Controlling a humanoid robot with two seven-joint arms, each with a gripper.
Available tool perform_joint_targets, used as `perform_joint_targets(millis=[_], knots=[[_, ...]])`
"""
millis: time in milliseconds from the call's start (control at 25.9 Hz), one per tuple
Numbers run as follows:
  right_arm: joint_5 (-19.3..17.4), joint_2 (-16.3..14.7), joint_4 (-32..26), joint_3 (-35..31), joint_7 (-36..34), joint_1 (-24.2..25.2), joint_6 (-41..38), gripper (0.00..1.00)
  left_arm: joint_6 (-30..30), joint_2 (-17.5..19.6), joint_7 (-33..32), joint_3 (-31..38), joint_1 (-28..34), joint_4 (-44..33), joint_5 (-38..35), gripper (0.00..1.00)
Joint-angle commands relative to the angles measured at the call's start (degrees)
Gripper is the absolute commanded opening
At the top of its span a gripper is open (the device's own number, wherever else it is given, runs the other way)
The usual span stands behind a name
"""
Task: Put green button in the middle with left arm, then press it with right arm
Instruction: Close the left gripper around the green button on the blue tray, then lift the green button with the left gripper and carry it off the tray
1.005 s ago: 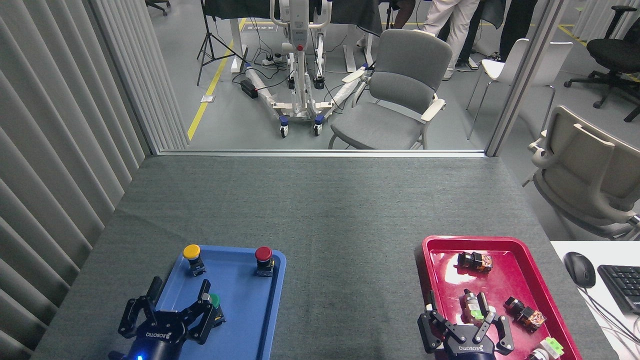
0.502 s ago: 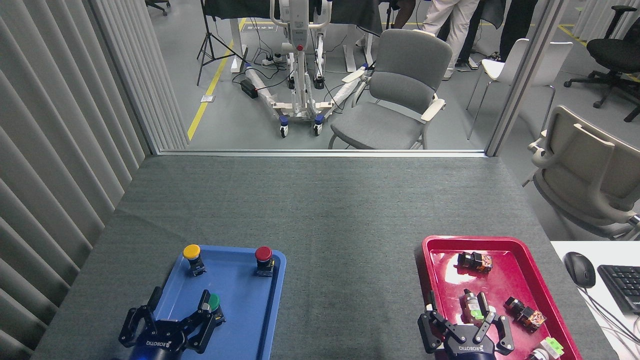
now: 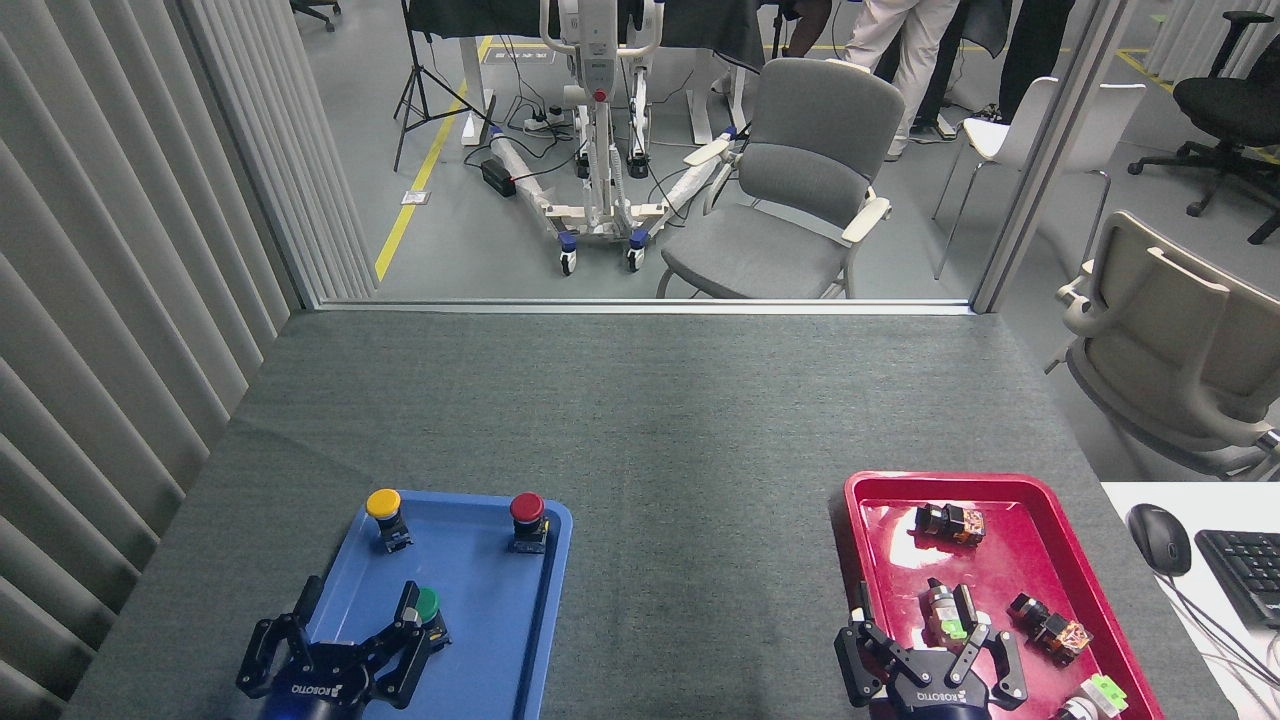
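The green button [image 3: 428, 604] stands on the blue tray [image 3: 500, 620], near its middle. My left gripper [image 3: 355, 615] hangs over the tray's near left part with its fingers spread open; one finger [image 3: 408, 606] sits just left of the green cap, nothing held. At the bottom right, my right gripper [image 3: 935, 625] is open over the near left part of the red tray [image 3: 1010, 490]. The middle [image 3: 700, 560] is bare dark grey table between the two trays.
A yellow button [image 3: 384, 512] and a red button [image 3: 527, 518] stand at the blue tray's far end. Several small parts lie in the red tray. A mouse [image 3: 1158, 537] and keyboard [image 3: 1245, 570] lie on a white desk at right. Chairs stand beyond the table.
My left gripper has come down a little, so more of the green cap shows. The right arm has not moved.
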Motion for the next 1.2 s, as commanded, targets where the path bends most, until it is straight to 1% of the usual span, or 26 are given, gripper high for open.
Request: perform_joint_targets(millis=[0,696,773,812,928,1043,1159], knots=[[0.01,0.01,0.00,0.00,0.00,0.01,-0.01,0.99,0.07,-0.11,-0.08,0.00,0.01,-0.02,-0.01,1.00],[0.01,-0.08,0.18,0.09,0.00,0.01,-0.01,0.99,0.60,-0.19,-0.26,0.61,1.24,0.25,0.26,1.00],[0.01,-0.08,0.18,0.09,-0.09,0.01,-0.01,0.99,2.97,-0.72,-0.96,0.17,1.07,0.34,0.34,1.00],[0.01,-0.08,0.18,0.09,-0.09,0.01,-0.01,0.99,4.73,-1.07,-2.28,-0.18,0.98,0.51,0.17,1.00],[0.01,0.01,0.18,0.09,-0.09,0.01,0.08,0.99,7.54,-2.04,-6.06,-3.08,0.71,1.83,-0.36,1.00],[0.01,0.01,0.26,0.09,-0.09,0.01,0.08,0.99,10.62,-2.21,-6.32,-3.52,0.19,5.34,-0.45,1.00],[0.10,0.09,0.26,0.09,-0.09,0.01,0.08,0.99,11.59,-2.04,-5.97,-3.87,-0.60,8.60,-0.62,1.00]])
